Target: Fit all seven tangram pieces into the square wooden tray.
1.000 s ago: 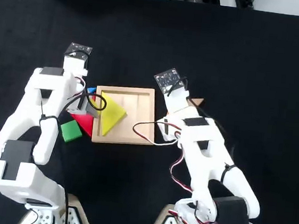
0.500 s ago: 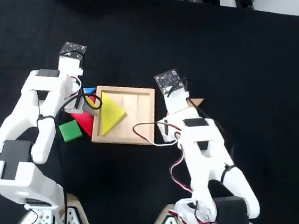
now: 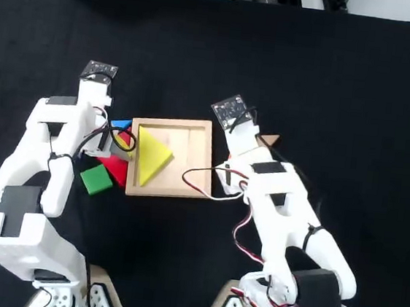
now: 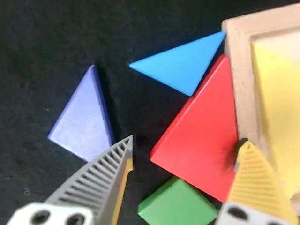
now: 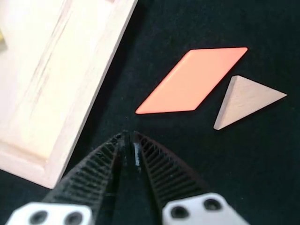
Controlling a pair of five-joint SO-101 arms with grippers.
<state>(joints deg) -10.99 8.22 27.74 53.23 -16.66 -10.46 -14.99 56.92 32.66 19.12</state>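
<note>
From above, we see the square wooden tray (image 3: 166, 192) lying flat on the black bench (image 3: 345, 80) between the two arms. One piece, a yellow triangle (image 3: 152, 155), lies inside it against its left wall. Just outside that wall lie a red triangle (image 3: 117, 169), a green square (image 3: 96, 179) beside it, and a light blue triangle (image 3: 122, 123) near the tray's far left corner. The left arm (image 3: 52, 145) bends over these pieces, and the right arm (image 3: 280, 205) stands at the tray's right side. A plain wooden triangle (image 3: 271, 139) peeks out beyond the right arm.

In the left wrist view, we find the left hand (image 4: 187, 144) spread wide with nothing between its fingers. It straddles the red triangle. The yellow finger's (image 4: 253, 183) tip is at the red edge that lies along the tray rim. The grey finger's (image 4: 101, 180) tip is over the bare bench between the red triangle and a purple triangle (image 4: 84, 122). Whether either tip touches the red piece, we cannot tell. The light blue triangle's tip touches the tray's corner, and the green square sits just beside the red triangle's point.

In the right wrist view, we see the right hand (image 5: 129, 137) pinched fully together, gripping nothing, over the bare bench just off the tray's outer wall. An orange parallelogram (image 5: 192, 79) lies flat nearby, with the plain wooden triangle just beside it. Both are outside the tray.
</note>
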